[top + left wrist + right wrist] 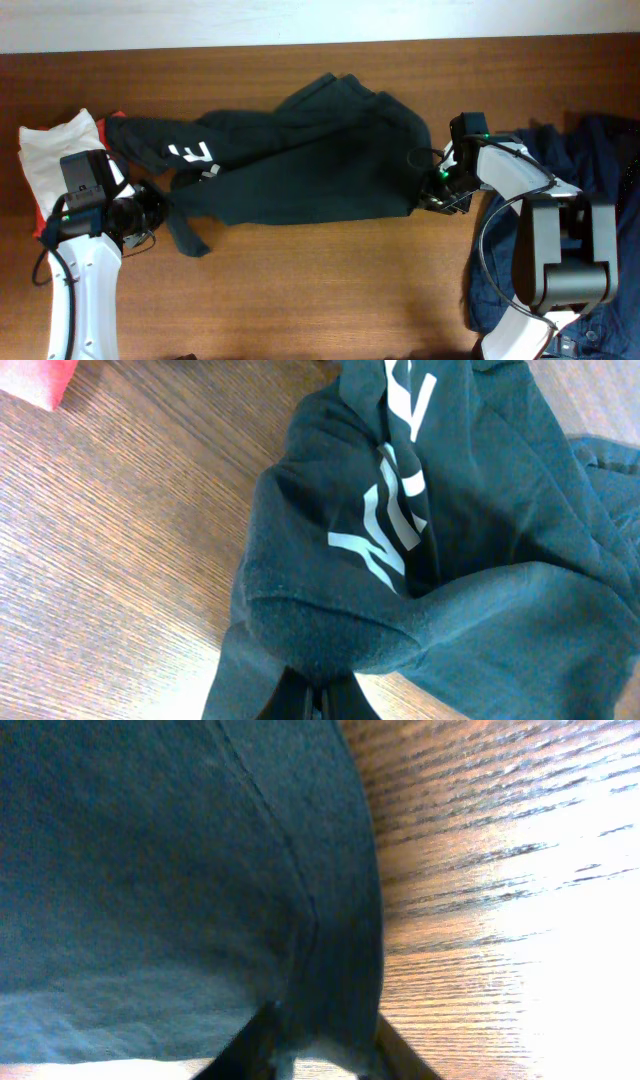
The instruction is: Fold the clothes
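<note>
A dark green sweatshirt point(300, 160) with white lettering lies spread across the middle of the wooden table. My left gripper point(158, 208) is shut on its left edge; in the left wrist view the fingers point(318, 695) pinch a bunched fold of the sweatshirt point(420, 560). My right gripper point(432, 192) is at the garment's right edge; in the right wrist view the fingers point(320, 1055) close over the hem of the sweatshirt point(180, 870).
A white garment point(50, 145) over something red point(42, 225) lies at the left edge. A pile of blue clothes point(590, 170) lies at the right under the right arm. A red corner point(35, 380) shows in the left wrist view.
</note>
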Robot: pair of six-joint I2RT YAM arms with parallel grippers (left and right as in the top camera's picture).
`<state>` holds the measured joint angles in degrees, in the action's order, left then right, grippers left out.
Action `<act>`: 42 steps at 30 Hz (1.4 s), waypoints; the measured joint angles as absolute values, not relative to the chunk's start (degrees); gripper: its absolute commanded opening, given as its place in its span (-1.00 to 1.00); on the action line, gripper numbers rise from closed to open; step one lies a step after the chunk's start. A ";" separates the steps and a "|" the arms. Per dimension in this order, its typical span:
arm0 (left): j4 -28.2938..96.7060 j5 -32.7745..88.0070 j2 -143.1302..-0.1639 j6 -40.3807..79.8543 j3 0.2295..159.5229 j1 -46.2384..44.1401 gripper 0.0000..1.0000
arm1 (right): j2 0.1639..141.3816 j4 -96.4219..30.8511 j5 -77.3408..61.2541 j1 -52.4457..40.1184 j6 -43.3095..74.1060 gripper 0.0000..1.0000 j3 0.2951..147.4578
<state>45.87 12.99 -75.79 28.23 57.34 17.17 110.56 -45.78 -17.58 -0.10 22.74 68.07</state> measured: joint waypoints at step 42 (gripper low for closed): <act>27.81 23.92 -104.60 4.32 124.75 11.29 -0.99 | 109.80 -60.36 -0.89 8.29 10.59 -0.92 148.77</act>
